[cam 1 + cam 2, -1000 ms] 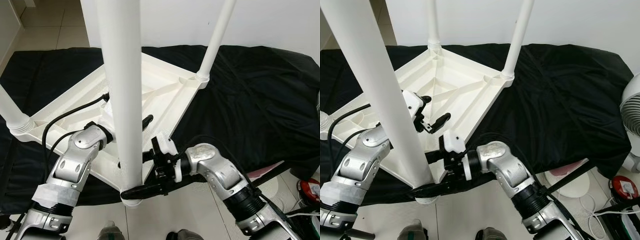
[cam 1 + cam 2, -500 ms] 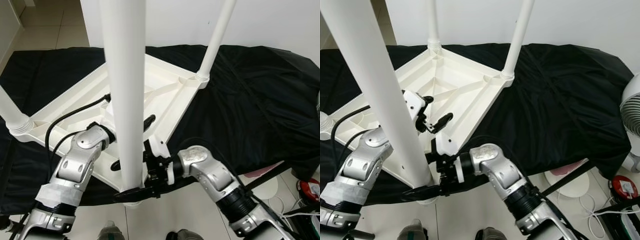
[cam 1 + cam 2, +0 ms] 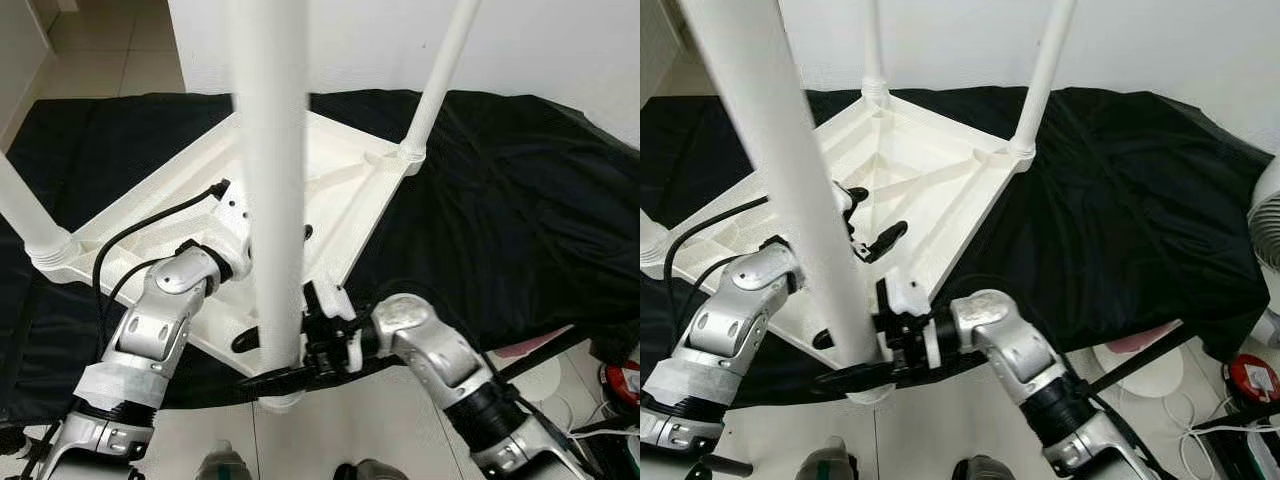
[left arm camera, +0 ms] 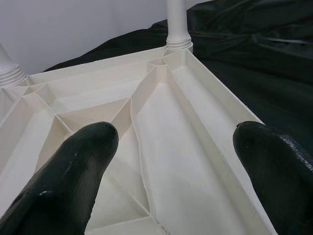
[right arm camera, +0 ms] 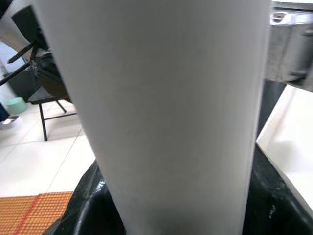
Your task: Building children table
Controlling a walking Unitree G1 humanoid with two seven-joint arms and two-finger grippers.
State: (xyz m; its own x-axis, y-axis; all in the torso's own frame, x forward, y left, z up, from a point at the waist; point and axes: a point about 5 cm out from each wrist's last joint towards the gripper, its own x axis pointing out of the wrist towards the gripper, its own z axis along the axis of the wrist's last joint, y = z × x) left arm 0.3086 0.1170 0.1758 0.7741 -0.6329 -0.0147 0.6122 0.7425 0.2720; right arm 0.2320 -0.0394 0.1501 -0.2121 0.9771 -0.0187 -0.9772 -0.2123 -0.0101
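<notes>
I find no writing, label, brand, number or sign that I can read in any of my views. The white plastic, the black cloth and my own arms show me plain surfaces.

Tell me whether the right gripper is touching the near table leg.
Touching. The right wrist view shows the near table leg pressed between the right gripper jaws.

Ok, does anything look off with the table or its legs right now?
Nothing stands out. The white table lies upside down on the black cloth, legs pointing up. The right gripper holds the near leg at its base; the left gripper hovers open over the underside.
</notes>
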